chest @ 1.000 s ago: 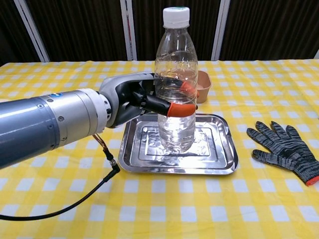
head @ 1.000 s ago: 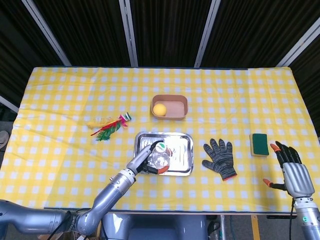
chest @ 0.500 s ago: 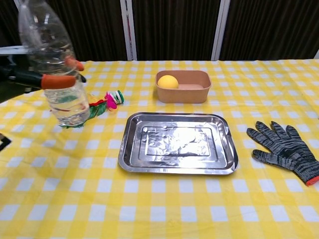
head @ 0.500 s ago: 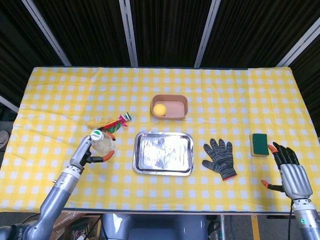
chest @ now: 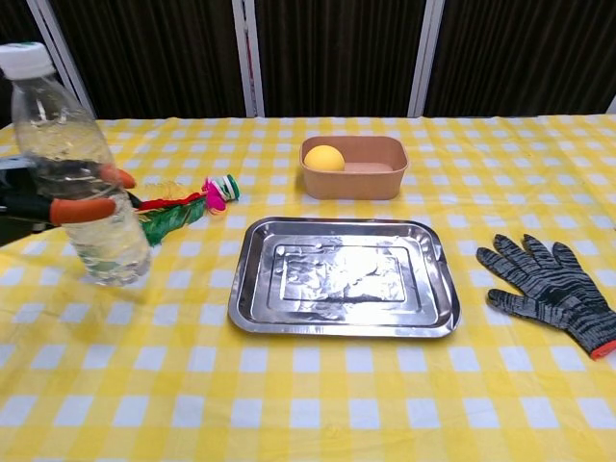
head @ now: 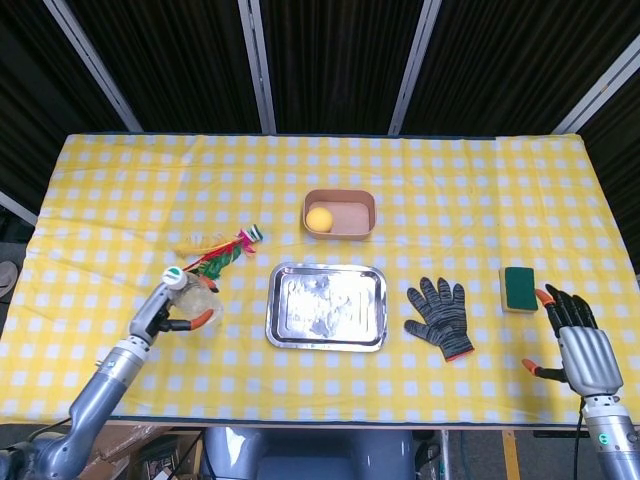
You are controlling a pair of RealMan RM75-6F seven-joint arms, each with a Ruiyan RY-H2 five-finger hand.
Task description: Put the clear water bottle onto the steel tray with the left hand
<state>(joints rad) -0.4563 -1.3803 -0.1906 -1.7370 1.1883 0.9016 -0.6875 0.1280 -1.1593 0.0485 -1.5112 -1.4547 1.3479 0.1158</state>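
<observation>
Your left hand grips the clear water bottle, orange-tipped fingers wrapped round its middle. The bottle is tilted, its base above the yellow checked cloth, well left of the steel tray and beside the feather toy. Your right hand holds nothing, fingers spread. Against 0.5 s ago, the bottle is lower and about as tilted; the tray remains bare.

The head view looks steeply down from high above, taking in the whole table. The chest view sits low and close, facing across it. Both share the steel tray, bowl and glove.
</observation>
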